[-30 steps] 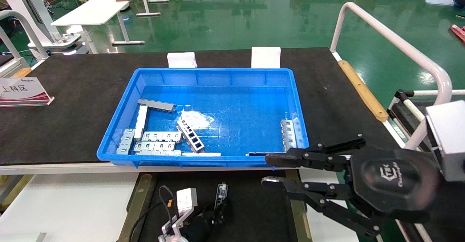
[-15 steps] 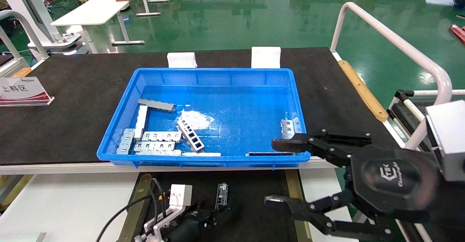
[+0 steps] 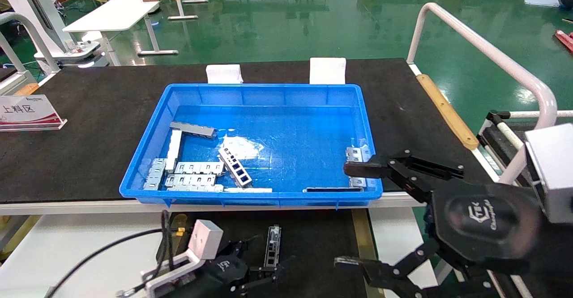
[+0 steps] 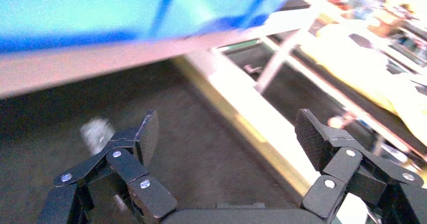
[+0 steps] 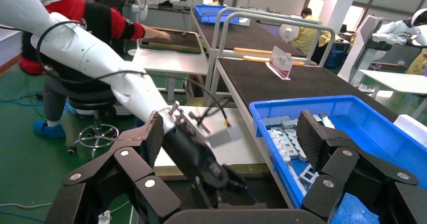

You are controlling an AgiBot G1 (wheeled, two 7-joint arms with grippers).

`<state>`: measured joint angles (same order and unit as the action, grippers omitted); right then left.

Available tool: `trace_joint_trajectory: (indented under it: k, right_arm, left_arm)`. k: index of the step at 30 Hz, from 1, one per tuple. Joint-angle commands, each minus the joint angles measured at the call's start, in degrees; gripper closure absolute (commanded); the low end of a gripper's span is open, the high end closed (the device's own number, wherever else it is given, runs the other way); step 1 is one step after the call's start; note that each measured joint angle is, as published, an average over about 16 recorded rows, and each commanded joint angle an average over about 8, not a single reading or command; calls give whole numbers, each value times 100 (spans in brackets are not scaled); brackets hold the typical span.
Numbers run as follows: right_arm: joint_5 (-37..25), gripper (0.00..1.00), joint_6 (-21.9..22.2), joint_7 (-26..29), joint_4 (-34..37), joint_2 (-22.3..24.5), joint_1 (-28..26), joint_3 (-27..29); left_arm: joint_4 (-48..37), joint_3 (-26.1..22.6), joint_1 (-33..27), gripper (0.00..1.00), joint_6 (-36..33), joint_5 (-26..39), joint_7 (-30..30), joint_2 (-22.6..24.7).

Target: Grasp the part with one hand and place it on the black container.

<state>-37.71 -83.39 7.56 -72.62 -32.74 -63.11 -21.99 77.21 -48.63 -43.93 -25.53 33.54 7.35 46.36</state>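
Note:
The part [image 3: 272,245], a slim silver-grey trough-shaped bar, lies on the black container [image 3: 318,244], a shallow tray with olive-brass side strips below the table's front edge. My left gripper [image 3: 267,269] is open and empty just left of the part, not holding it. In the left wrist view its fingers [image 4: 147,133] stand wide apart over the container's dark floor [image 4: 196,138]. A blurred silver piece [image 4: 97,131] sits beside one finger. My right gripper [image 3: 353,215] is open wide and empty, at the blue bin's front right corner.
The blue bin [image 3: 268,93] on the black table mat holds several silver parts [image 3: 192,173] at its left and two [image 3: 357,155] at its right. A sign [image 3: 27,112] stands at the far left. A white rail [image 3: 483,52] runs along the right.
My left gripper has opened, let go of the part and drawn back to the left, leaving the part on the black container. My right gripper's fingers have spread much wider.

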Motion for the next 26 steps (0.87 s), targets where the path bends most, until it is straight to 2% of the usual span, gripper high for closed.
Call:
trace_joint_trajectory:
  k: [1, 11, 20, 26]
  right_arm:
    - [0, 0, 0, 0, 0, 0, 0, 0]
    - [0, 0, 0, 0, 0, 0, 0, -1]
    - [1, 0, 0, 0, 0, 0, 0, -1]
    - [1, 0, 0, -1, 0, 0, 0, -1]
  left_arm:
    - [8, 189, 24, 0, -413, -70, -177, -125]
    - [7, 750, -111, 0, -1853, -437, -772, -563]
    - [29, 1102, -419, 0, -2540, -770, -907, -767]
    - [36, 1216, -499, 0, -2759, -889, -942, -850]
